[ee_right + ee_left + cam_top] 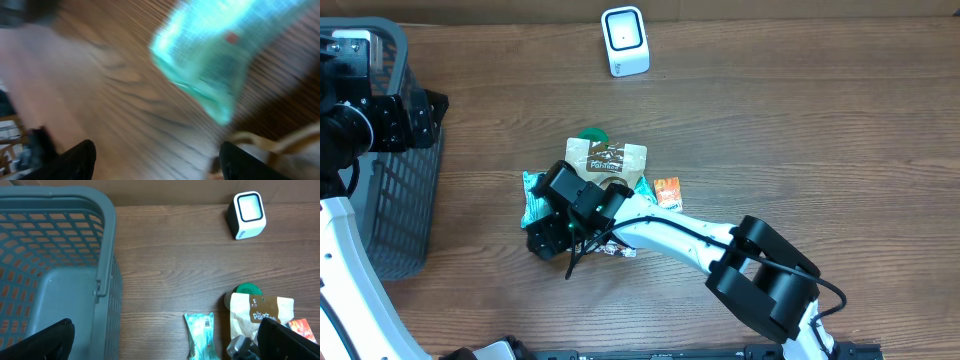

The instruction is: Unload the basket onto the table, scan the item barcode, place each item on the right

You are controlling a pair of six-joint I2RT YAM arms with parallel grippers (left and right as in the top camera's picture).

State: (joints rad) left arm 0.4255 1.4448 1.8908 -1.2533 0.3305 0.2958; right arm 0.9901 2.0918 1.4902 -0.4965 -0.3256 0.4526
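Observation:
A small pile of items lies mid-table: a brown pouch (607, 160) (260, 312), a teal packet (532, 192) (202, 335) with a barcode near its top end, a green lid (592, 135) and an orange packet (667, 190). The white scanner (625, 40) (247, 214) stands at the far edge. My right gripper (542, 238) (160, 165) hovers low over the pile's left side, open, with bare wood between its fingers and the blurred teal packet (210, 65) just ahead. My left gripper (432, 108) (165, 347) is open and empty above the basket's rim.
A grey mesh basket (380, 160) (107, 255) stands at the left edge of the table, under the left arm. The right arm's forearm (670, 232) crosses the table from the front right towards the pile.

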